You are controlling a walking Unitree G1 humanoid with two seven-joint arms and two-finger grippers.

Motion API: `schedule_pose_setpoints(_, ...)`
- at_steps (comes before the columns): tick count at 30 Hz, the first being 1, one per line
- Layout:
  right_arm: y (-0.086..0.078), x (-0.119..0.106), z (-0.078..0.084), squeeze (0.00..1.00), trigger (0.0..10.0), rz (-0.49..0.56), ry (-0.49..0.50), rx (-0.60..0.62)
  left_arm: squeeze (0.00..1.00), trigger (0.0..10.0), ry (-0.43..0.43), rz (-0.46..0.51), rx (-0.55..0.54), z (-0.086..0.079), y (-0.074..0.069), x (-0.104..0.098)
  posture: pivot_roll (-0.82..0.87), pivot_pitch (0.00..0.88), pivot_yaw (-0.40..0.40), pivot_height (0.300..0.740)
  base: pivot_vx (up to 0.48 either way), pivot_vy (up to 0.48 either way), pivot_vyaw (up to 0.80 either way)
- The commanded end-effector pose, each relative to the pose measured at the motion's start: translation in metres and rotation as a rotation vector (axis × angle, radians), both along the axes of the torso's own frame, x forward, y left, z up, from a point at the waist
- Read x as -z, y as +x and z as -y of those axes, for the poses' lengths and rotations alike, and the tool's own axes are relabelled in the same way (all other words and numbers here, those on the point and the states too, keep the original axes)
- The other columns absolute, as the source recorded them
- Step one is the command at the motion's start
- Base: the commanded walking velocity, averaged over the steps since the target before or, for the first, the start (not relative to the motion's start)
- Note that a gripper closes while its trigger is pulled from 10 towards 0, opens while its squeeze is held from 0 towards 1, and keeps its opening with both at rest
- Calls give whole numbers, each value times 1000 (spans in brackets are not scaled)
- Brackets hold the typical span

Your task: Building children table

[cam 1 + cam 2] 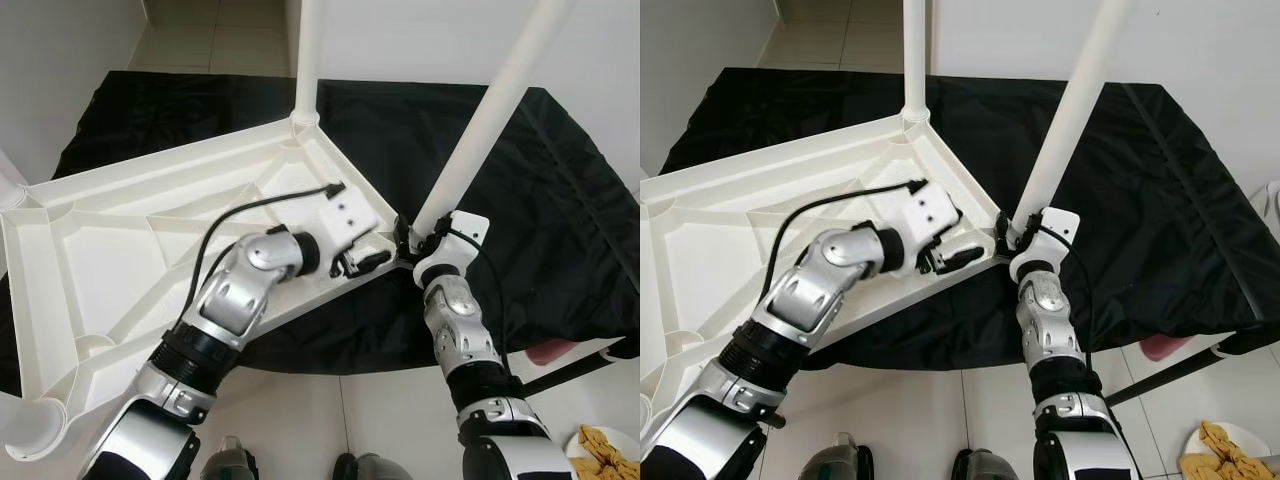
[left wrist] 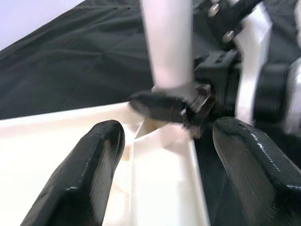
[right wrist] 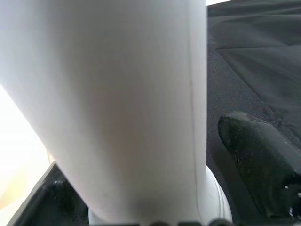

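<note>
- Head views: upturned white plastic table top lying ribs-up on black cloth; right gripper open around slanted white tubular leg, likely steering its foot into the corner socket; another leg upright, already seated.
- Left wrist view: left gripper spread wide over the corner, not touching it; holding nothing.
- Right wrist view: leg close.

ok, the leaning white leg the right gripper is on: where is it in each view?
Left eye: leaning leg runs from top right down to the tabletop corner, centre right.
Right eye: leaning leg, top centre-right down to that corner.
Left wrist: its base, top centre, beyond the open fingers.
Right wrist: close up, across most of the frame.
Shared landmark: right gripper at the leg's base.
</note>
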State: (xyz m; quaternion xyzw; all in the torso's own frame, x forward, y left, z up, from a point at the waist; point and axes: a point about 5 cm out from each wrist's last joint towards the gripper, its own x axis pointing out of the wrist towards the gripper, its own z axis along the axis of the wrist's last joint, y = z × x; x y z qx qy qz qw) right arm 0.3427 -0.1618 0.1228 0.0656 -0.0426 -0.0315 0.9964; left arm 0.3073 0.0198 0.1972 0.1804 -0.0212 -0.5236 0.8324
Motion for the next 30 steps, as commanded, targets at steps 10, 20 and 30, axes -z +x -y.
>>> schedule_pose_setpoints(10,-4,5,13,0,10000,-21,-27,29,0,10000,-271,95,-406,-12,23,-18,32,95,-40,740,0,0,0)
schedule_pose_setpoints(20,-5,5,21,0,10000,-17,-41,47,0,10000,-363,82,-596,-62,41,-9,45,94,-35,740,0,0,0)
schedule_pose_setpoints(30,-4,5,27,0,10000,-17,-43,77,0,10000,-318,37,-744,-92,45,21,47,89,-26,740,0,0,0)
